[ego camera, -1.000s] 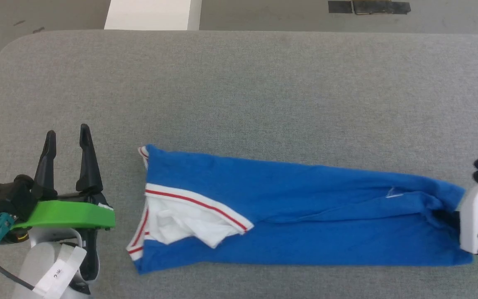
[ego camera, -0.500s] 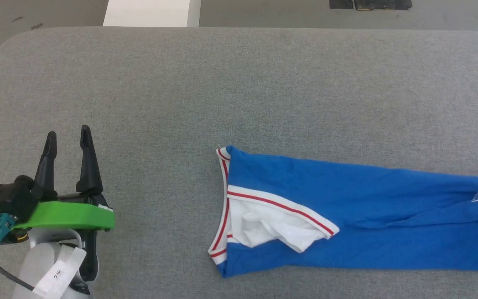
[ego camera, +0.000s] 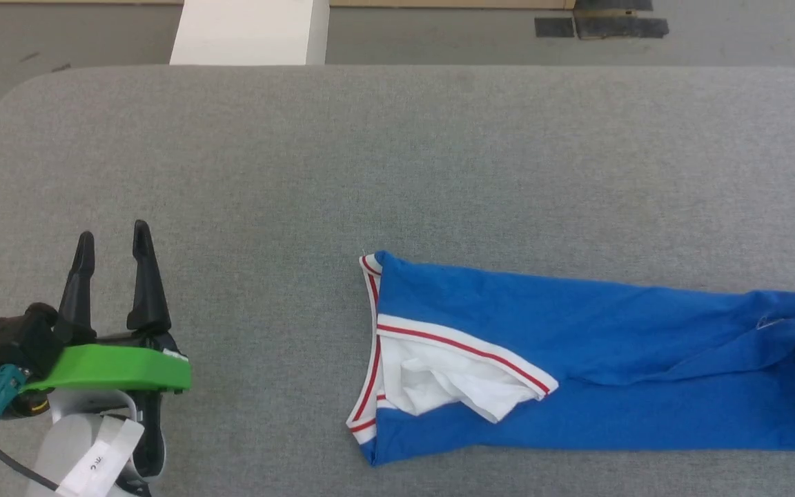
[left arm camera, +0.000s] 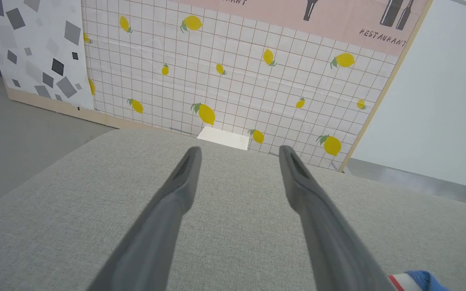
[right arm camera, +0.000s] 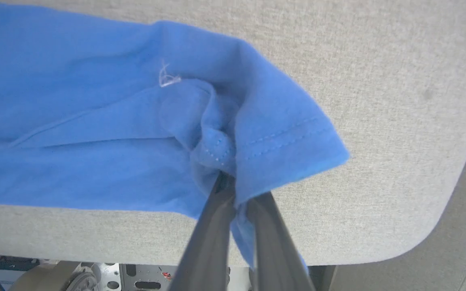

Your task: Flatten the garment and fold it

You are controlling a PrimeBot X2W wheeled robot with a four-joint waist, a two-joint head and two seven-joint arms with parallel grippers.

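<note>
Cloth from the garment (right arm camera: 95, 121) is pinched between the two dark fingers of the right gripper (right arm camera: 237, 194), which are pressed close together on a bunched fold of the stitched blue hem. Ahead of those fingertips the jersey puckers into a knot of creases, with a small loop of white thread just beyond it. From there the cloth runs away from the gripper in a long, loosely folded band across the grey padded table (ego camera: 397, 159). A rounded corner of the table lies off to that gripper's side.

In the head view the garment (ego camera: 611, 373) stretches from the right edge of the picture toward the left gripper (ego camera: 112, 233) and stops well apart from it. Its nearest end carries the white-and-red striped trim, with a crumpled white sleeve tucked under a diagonal stripe.

The left gripper (left arm camera: 239, 150) has its fingers spread wide with nothing between them, only bare table below and ahead. A scrap of the garment (left arm camera: 419, 279) — blue with a red-and-white edge — shows low beside its right finger. Beyond its fingertips, past the table's far edge, stand a white block (left arm camera: 223, 138) and a tiled panel printed with lemons (left arm camera: 237, 81).
</note>
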